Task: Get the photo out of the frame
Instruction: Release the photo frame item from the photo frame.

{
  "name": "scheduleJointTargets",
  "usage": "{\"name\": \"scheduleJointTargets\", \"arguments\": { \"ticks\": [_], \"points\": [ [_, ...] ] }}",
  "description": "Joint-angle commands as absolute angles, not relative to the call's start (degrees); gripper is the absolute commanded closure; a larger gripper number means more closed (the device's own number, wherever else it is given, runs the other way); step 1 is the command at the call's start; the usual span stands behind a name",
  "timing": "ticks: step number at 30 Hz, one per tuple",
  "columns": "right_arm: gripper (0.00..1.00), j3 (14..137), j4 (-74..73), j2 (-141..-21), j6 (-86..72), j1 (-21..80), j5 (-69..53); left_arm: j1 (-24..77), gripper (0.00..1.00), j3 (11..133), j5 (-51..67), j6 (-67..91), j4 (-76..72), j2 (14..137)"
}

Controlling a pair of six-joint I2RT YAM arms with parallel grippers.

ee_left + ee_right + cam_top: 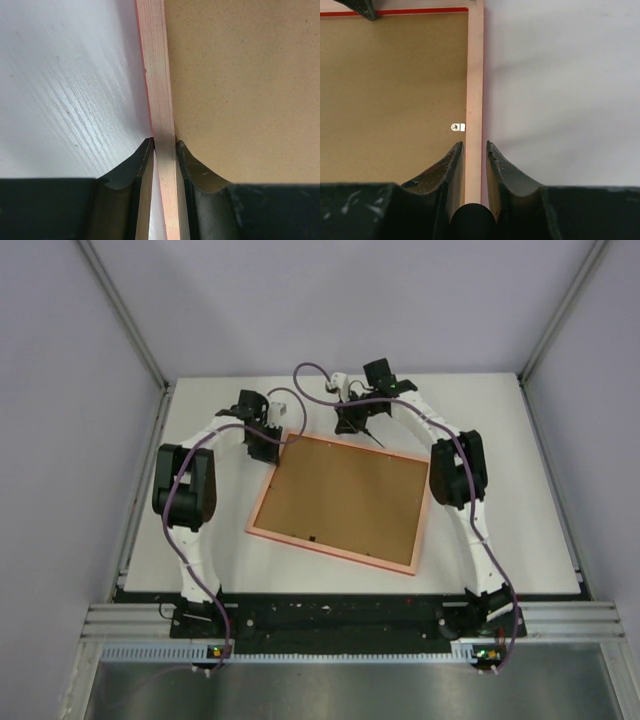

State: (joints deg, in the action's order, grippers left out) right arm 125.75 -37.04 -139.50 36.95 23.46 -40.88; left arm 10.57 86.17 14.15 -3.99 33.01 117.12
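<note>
Left claw [164, 145] up close, fingers clamped tight on the frame [159, 90], pinching its pale rim at the far left corner. Right claw [474, 146] is by the far rim; whether it's actually squeezing anything, can't tell. The frame lies back-up on the table [560, 100], brown backing board [240, 90] filling it, so the photo's out of sight, presumably underneath. Key thing: the board lies inward of both claws, and a small metal clip [458, 127] sits just ahead of the right claw, beside the rim. Right arm's nearer it.
</note>
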Motion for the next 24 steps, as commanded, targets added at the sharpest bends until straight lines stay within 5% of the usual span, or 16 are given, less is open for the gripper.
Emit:
{"name": "scheduleJointTargets", "arguments": {
  "ticks": [1, 24],
  "points": [
    [1.00, 128.41, -38.84, -137.46, 37.00, 23.29, -45.35, 10.90, 0.90, 85.17, 15.91, -3.87, 33.58, 114.70],
    [1.00, 128.32, -40.17, -130.78, 36.04, 23.29, -46.40, 10.81, 0.94, 84.99, 14.24, -2.02, 33.40, 115.05]
  ]
}}
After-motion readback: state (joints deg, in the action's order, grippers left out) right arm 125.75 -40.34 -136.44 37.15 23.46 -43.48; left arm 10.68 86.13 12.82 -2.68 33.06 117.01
